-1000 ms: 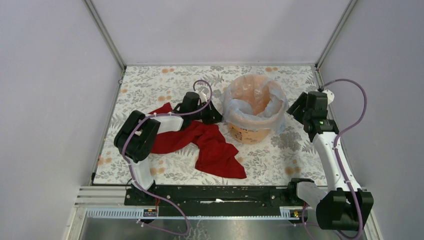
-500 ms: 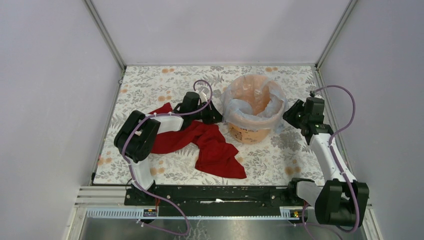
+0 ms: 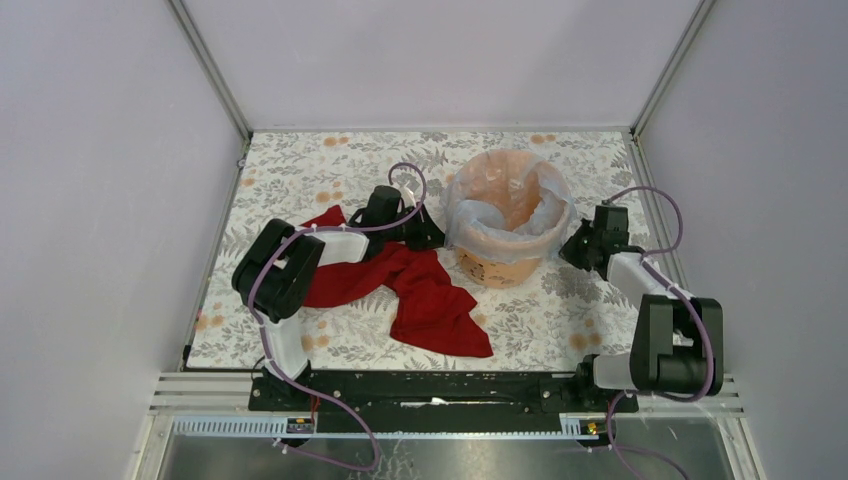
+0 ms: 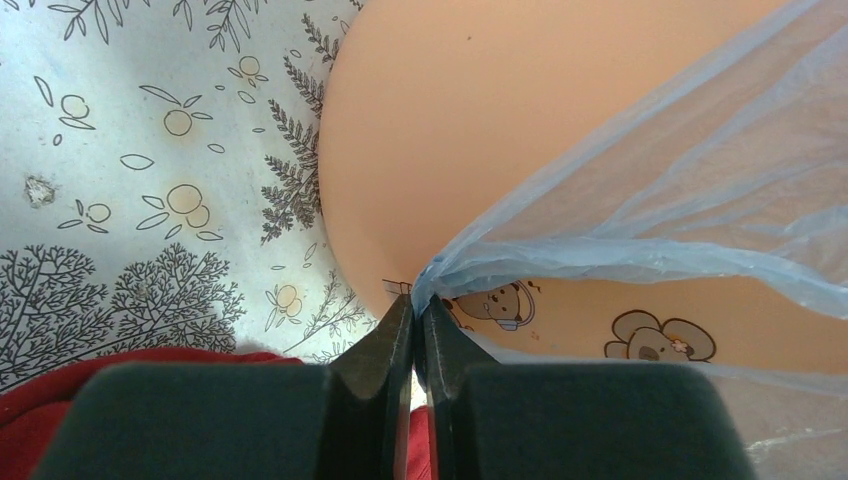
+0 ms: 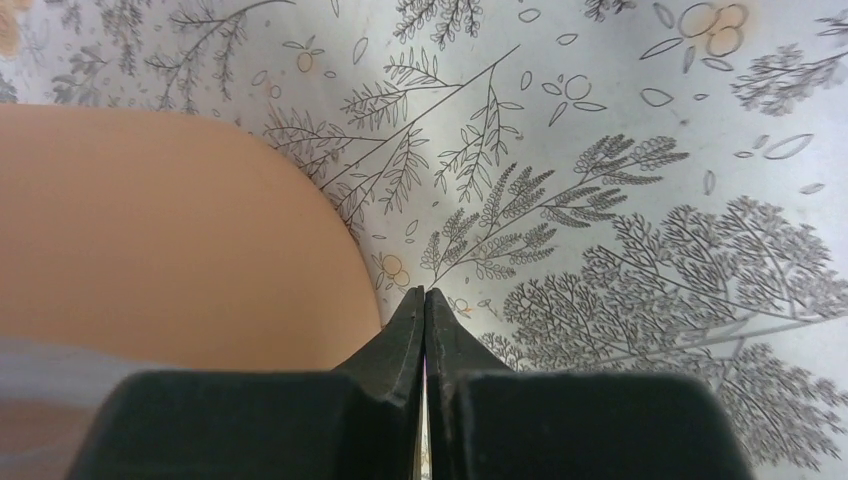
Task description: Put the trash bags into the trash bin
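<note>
Film of the thin, translucent pale-blue plastic trash bag (image 3: 468, 216) is lying draped over the rim of the round orange plastic bucket (image 3: 500, 268) and sagging inside. Against the bucket's left wall, the left gripper (image 4: 414, 308) is pinching a gathered corner of it, jaws clamped on the film. Low beside the bucket's right wall, the right gripper (image 5: 424, 296) is hanging, jaws together, nothing seen between. Light, limp and slippery, the bag is probably wanting a hold on bunched folds at the rim; one layer could slip or tear.

A red cloth (image 3: 425, 295) lies crumpled on the counter (image 3: 300, 170), which has a grey pattern of leaves and flowers.
</note>
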`<state>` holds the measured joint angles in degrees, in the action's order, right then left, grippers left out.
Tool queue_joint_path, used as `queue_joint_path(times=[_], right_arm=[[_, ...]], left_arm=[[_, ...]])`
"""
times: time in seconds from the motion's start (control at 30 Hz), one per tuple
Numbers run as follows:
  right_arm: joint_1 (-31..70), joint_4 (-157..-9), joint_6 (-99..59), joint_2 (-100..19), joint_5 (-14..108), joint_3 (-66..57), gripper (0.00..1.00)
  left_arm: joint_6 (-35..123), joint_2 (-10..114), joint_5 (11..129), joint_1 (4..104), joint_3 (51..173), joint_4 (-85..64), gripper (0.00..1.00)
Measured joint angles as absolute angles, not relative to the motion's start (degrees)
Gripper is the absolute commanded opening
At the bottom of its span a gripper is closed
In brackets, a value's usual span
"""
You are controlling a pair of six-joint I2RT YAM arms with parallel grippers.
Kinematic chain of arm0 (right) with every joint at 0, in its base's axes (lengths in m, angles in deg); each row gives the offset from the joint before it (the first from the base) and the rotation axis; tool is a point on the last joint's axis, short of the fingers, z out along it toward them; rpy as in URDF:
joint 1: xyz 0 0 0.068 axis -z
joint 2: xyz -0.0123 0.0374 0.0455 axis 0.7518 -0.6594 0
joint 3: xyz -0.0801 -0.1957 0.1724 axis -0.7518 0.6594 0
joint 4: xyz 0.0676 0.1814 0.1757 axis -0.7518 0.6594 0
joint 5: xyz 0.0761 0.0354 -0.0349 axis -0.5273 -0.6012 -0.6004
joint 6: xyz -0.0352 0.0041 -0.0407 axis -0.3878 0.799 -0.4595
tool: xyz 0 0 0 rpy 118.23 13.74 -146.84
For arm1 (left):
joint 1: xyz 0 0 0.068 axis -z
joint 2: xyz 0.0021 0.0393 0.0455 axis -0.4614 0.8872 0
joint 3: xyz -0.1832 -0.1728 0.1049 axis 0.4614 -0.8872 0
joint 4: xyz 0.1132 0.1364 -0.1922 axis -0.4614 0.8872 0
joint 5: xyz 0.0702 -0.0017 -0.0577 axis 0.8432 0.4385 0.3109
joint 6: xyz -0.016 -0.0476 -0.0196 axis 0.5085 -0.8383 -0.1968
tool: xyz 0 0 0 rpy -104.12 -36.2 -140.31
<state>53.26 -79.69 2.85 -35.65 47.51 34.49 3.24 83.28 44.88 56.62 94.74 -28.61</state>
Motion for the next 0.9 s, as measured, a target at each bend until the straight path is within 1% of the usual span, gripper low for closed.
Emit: queue_joint_path(times=[0.1,0.17,0.23,0.33,0.4,0.47,0.57,0.7,0.8,0.9], right_arm=[[53.3,-81.2,2.9,-39.5,45.4,34.5,0.01],[53.3,-80.6,2.9,-41.1,44.9,34.5,0.20],[53.3,-78.6,2.9,-40.3,45.5,34.4,0.34],[53.3,-72.9,2.0,-35.7,49.3,32.9,0.52],[53.3,-68.6,1.0,-30.5,53.4,30.4,0.63],[53.7,-67.2,0.6,-26.2,55.9,28.7,0.71],[56.3,-67.7,-0.5,-19.3,56.3,28.3,0.74],[60.4,-72.2,-0.9,-14.0,50.0,32.1,0.74],[60.7,-74.8,-0.9,-15.3,44.7,33.9,0.73],[60.7,-78.1,-0.9,-20.5,39.4,34.1,0.71]], left_arm=[[3.2,83.3,44.9,56.7,94.7,-28.7,0.10],[3.2,83.3,44.9,56.7,94.7,-28.7,0.10],[3.2,83.3,44.9,56.7,94.7,-28.6,0.10],[3.4,83.3,44.9,56.7,94.8,-28.4,0.10],[3.5,83.3,44.9,56.7,94.9,-28.1,0.10],[3.5,83.3,44.9,56.7,95.2,-28.0,0.10],[3.5,83.3,44.8,56.7,95.5,-28.0,0.10],[3.5,83.6,44.8,56.7,95.7,-27.9,0.10],[3.5,83.6,44.8,56.7,95.8,-27.8,0.10],[3.5,83.6,44.8,56.7,95.9,-27.8,0.10]])
